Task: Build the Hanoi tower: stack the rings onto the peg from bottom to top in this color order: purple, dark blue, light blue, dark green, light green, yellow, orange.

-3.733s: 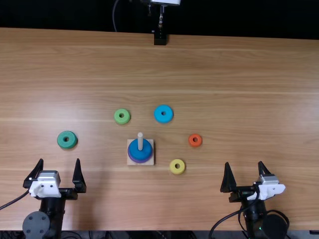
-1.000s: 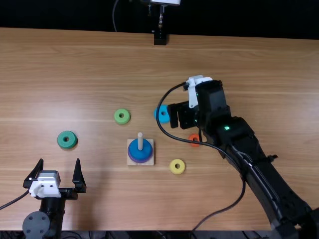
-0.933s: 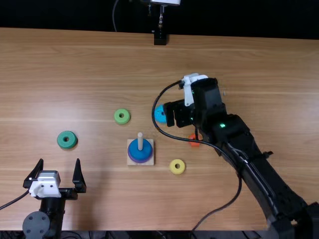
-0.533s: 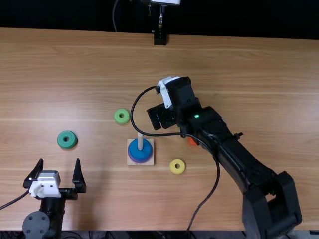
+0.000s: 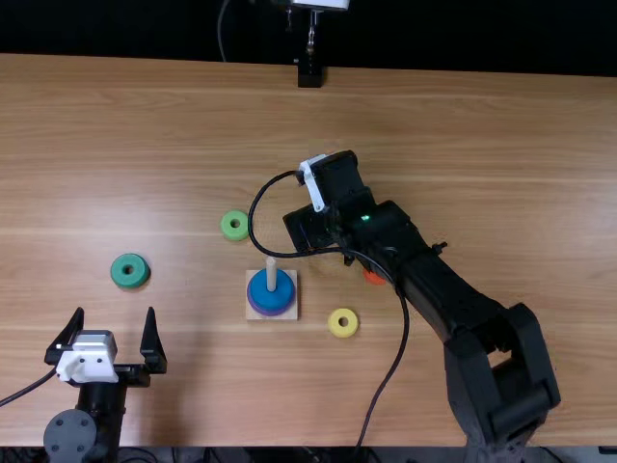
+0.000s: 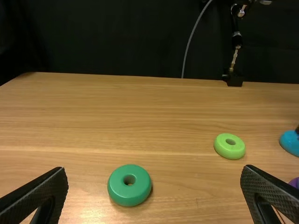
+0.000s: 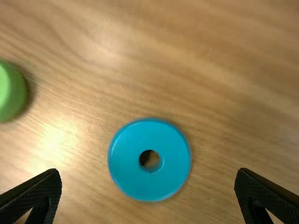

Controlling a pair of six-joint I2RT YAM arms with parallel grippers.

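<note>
the right arm (image 5: 448, 289) was stretched from the near edge of the table (image 5: 482, 145), forward and toward the left, with its elbow sharply bent. its wrist was turned down, so that the right gripper (image 5: 308, 230) was held above the table, beyond the peg (image 5: 271, 266) and a little to the right of it. the fingers of this gripper were spread wide apart, and nothing was gripped by them. in the right wrist view, the light blue ring (image 7: 128, 172) was seen flat on the wood, ahead of the fingertips and across the space between them. from this ring to the light green ring (image 5: 228, 234) some bare wood was left.

the left arm (image 5: 69, 439) was kept folded low at the near edge, and the left gripper (image 5: 114, 311) was pointed forward, opened widely and empty. beyond it the dark green ring (image 5: 120, 271) was placed.

on the peg, the dark blue ring (image 5: 260, 292) was laid upon the purple ring (image 5: 273, 314), over the base (image 5: 293, 289). the yellow ring (image 5: 334, 330) was located to the right of the base, and the orange ring (image 5: 371, 278) was partly covered by the right arm.
</note>
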